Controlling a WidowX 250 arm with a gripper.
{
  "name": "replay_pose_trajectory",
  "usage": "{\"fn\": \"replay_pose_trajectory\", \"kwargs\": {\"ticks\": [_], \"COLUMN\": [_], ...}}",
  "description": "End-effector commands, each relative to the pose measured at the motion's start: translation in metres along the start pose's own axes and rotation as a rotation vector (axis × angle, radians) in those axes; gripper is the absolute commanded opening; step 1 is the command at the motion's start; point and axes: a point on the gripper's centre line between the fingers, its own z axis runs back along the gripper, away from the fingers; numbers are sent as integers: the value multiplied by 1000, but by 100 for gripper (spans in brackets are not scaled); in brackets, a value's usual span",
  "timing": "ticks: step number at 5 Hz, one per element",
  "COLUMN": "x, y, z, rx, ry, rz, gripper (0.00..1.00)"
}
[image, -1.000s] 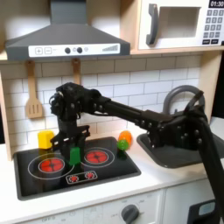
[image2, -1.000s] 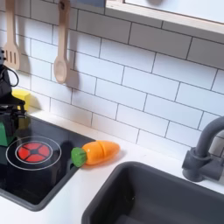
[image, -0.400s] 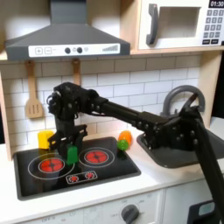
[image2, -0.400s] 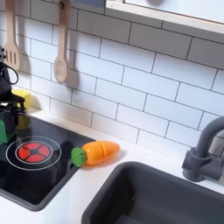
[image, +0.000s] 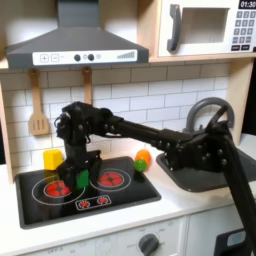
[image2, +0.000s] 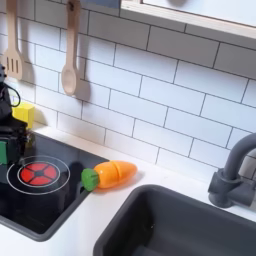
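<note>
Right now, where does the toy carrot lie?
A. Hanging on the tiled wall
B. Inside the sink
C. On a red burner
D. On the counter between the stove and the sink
D: in the second exterior view the carrot lies on the white counter between the stove and the sink.

In the first exterior view the black arm reaches from the view's right across to the toy stove, and its tool hangs low over the black cooktop between the two red burner rings. A small green block stands at the fingertips; whether the fingers grip it cannot be told. A yellow block stands near the back left corner of the stove, and an orange carrot lies near its back right edge. A wooden spatula hangs on the white tiled wall, under the grey hood. A dark sink with a curved faucet sits on the table at the view's right, below a microwave.
</note>
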Motion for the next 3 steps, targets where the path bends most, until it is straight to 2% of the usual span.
{"fn": "replay_pose_trajectory", "kwargs": {"ticks": [1,3], "x": [1,3], "y": [0,2], "z": [9,14], "rx": [-2,-3], "ry": [-19,-26], "rz": [2,15], "gripper": [100,100]}}
